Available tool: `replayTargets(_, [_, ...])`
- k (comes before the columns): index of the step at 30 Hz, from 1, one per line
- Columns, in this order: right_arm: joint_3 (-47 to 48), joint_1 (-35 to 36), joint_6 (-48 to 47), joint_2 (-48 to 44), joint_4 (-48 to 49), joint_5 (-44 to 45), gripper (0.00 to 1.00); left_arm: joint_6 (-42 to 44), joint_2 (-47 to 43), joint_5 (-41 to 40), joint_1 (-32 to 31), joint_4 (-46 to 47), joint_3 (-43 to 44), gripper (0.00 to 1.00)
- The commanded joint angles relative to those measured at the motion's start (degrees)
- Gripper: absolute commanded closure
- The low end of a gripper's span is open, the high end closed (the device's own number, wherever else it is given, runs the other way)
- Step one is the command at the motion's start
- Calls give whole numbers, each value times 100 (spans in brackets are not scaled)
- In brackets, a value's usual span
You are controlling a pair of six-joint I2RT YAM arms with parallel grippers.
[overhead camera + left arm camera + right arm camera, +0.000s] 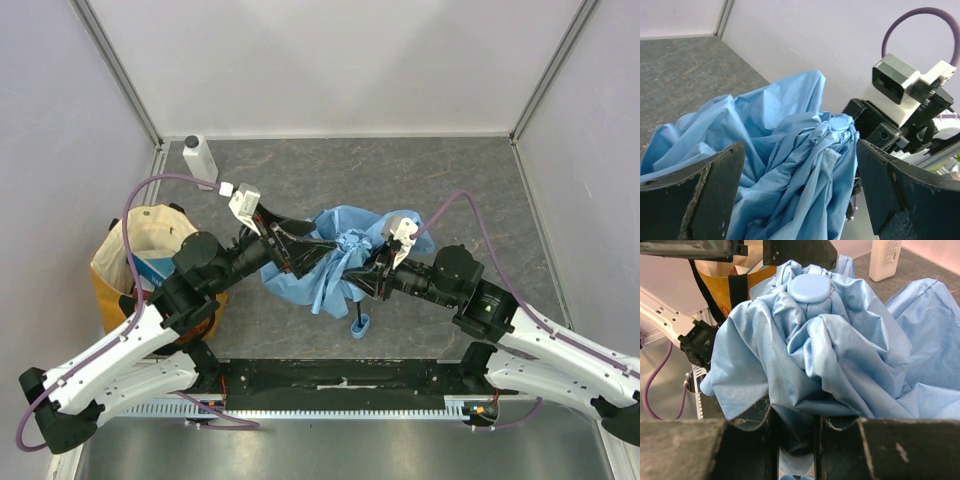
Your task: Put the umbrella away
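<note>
Nearest the arm bases, the umbrella's small blue handle hangs above the grey table (440, 190), at the end of a short dark stem that runs up into the fabric. Just beyond it, at mid-table, the umbrella (315, 285) is a crumpled sky-blue bundle between the 2 grippers, its canopy loose and unrolled. The bundle hangs above the table.

The right gripper (795, 440) comes in from the right and pinches the umbrella. In its wrist view a fold of shadowed blue cloth is squeezed into the narrow gap between its 2 fingers (715, 450). Past them the canopy billows up to a round blue cap (810, 288).

The left gripper (800, 150) reaches in from the left with its jaws spread wide, 1 worn black finger on each side of the gathered cloth. Whether either touches the fabric is unclear.

Further left, a yellow-and-cream tote bag (150, 235) stands open against the left arm. Farthest off, a white bottle (200, 160) stands upright in the far left corner.
</note>
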Motion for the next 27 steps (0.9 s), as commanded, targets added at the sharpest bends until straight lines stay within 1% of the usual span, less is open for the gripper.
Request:
replayTargets(1, [122, 13, -107, -113, 442, -109, 100, 282, -21, -72, -1, -1, 26, 4])
replayTargets(4, [227, 13, -133, 44, 406, -215, 100, 327, 303, 1052, -9, 543, 96, 3])
replayTargets(7, [315, 13, -150, 150, 397, -250, 100, 265, 593, 1573, -88, 1054, 61, 3])
replayTargets(10, [377, 13, -116, 203, 389, -207, 100, 379, 805, 1627, -185, 1046, 131, 3])
replayTargets(13, [430, 13, -133, 203, 380, -241, 100, 581, 893, 1408, -291, 880, 158, 4])
replayTargets(14, [438, 13, -107, 186, 406, -276, 100, 581, 928, 1329, -291, 818, 167, 7])
replayTargets(18, [464, 22, -80, 151, 521, -470, 100, 643, 1165, 1223, -291, 730, 254, 23])
replayTargets(20, [491, 13, -89, 133, 512, -453, 100, 626, 1279, 1319, -299, 704, 351, 37])
replayTargets(21, [474, 13, -98, 116, 529, -418, 100, 625, 1341, 1363, -291, 669, 403, 42])
replayTargets(22, [465, 13, -106, 81, 521, -374, 100, 634, 1385, 1407, -291, 625, 447, 43])
replayTargets(23, [465, 13, -107, 54, 512, -347, 100, 634, 1411, 1416, -291, 546, 491, 39])
replayTargets(24, [465, 13, -107, 19, 520, -338, 100, 669, 1412, 1416, -299, 441, 527, 31])
replayTargets(25, [473, 13, -115, 1, 503, -321, 100, 695, 1368, 1364, -291, 361, 527, 24])
replayTargets(27, [474, 13, -115, -60, 485, -251, 100, 722, 1211, 1136, -291, 212, 457, 19])
